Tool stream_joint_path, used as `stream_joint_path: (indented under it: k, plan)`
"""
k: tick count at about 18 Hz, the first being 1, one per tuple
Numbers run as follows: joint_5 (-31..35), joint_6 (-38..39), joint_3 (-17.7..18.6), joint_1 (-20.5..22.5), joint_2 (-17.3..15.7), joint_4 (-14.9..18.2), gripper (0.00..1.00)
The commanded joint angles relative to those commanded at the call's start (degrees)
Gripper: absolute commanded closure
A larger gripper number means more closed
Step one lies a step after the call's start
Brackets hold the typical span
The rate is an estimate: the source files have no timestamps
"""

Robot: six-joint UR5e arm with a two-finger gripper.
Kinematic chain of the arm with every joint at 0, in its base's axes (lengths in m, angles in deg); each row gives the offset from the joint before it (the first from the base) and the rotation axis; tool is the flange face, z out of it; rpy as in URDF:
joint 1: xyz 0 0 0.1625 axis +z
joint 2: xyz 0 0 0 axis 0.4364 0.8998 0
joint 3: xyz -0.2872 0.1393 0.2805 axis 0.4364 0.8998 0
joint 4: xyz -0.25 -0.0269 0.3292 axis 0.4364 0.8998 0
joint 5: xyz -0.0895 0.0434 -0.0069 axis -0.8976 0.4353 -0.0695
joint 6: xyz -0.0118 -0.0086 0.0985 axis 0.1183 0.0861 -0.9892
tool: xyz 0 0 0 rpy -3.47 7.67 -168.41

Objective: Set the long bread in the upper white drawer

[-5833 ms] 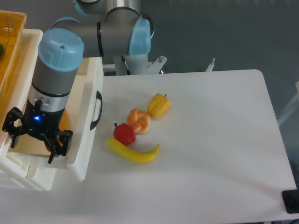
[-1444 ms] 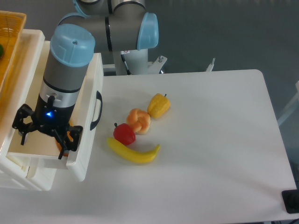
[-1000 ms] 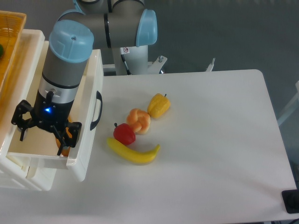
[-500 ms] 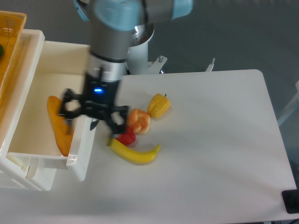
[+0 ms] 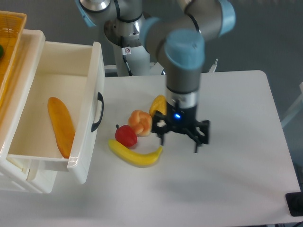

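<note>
orange-golden and glossy, the long bread lies flat on the floor of the upper white drawer, which stands pulled open past the left edge of the worktop. the loaf runs lengthwise from the middle of the drawer floor toward its near right corner, its lower end close against the front wall that carries the black curved handle. nothing touches it.

the gripper hangs over the middle of the worktop, well apart from the drawer, just right of the group of toy foods. its fingers are spread wide and hold nothing.

judging from how things lie, the placing itself looks done: the bread is inside the right compartment, fully below the rim, and free of the gripper. the task sentence asks only for placing, so little seems left. the drawer is open, and whether it should be pushed shut the task does not say.

the other things sit untouched on the worktop near its middle-left: a round knotted orange bun, a red apple touching it on the near side, a curved yellow banana just in front of the apple, and a yellow pepper partly hidden behind the arm. a yellow woven basket shows at the far left corner, above the drawer.
</note>
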Motion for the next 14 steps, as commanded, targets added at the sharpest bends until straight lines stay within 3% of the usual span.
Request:
stream_joint_path:
  k: [8, 14]
  plan:
    - [0.09, -15.91, 0.7, 3.43, 2.73, 0.26, 0.0]
    - [-0.26, -17.33, 0.7, 4.49, 2.73, 0.26, 0.0]
